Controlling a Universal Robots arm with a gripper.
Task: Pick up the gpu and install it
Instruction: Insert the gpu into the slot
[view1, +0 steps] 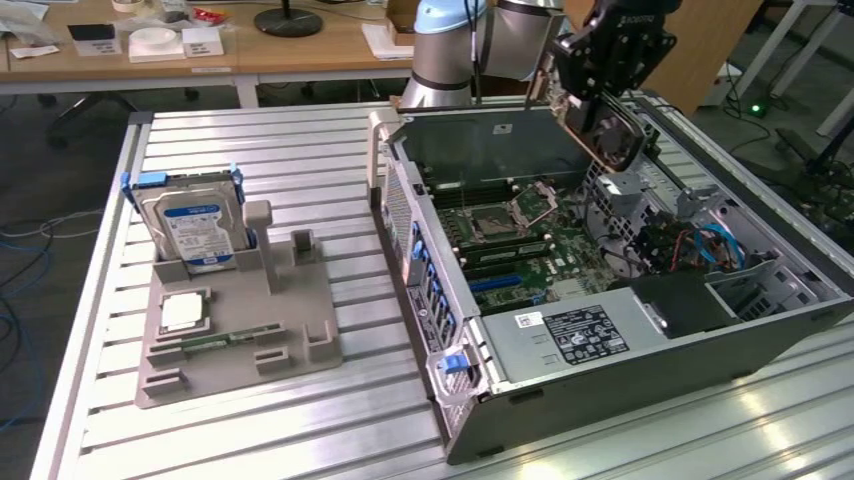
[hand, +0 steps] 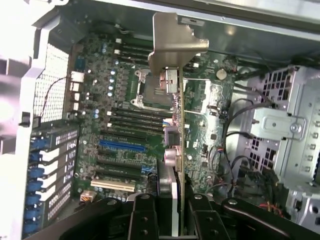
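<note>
The gpu (view1: 611, 135) hangs in the air above the open computer case (view1: 561, 400), over its far side, with my gripper (view1: 597, 92) shut on it. It is tilted, its copper-brown face toward the exterior view's left. In the wrist view the gpu (hand: 178, 145) shows edge-on, its silver bracket (hand: 172, 50) at the far end, and my gripper (hand: 172, 220) clamps it between two black fingers (hand: 144, 220). Beneath it lies the green motherboard (hand: 200, 130) with its black and blue (hand: 122, 145) slots. The card is clear of the board.
A grey fixture (view1: 287, 335) on the slatted metal table (view1: 267, 150) holds a silver hard drive with a blue label (view1: 198, 225), a processor chip (view1: 184, 312) and a narrow memory stick (view1: 214, 342). A metal drive cage (hand: 285, 135) and cables (view1: 707, 245) sit inside the case.
</note>
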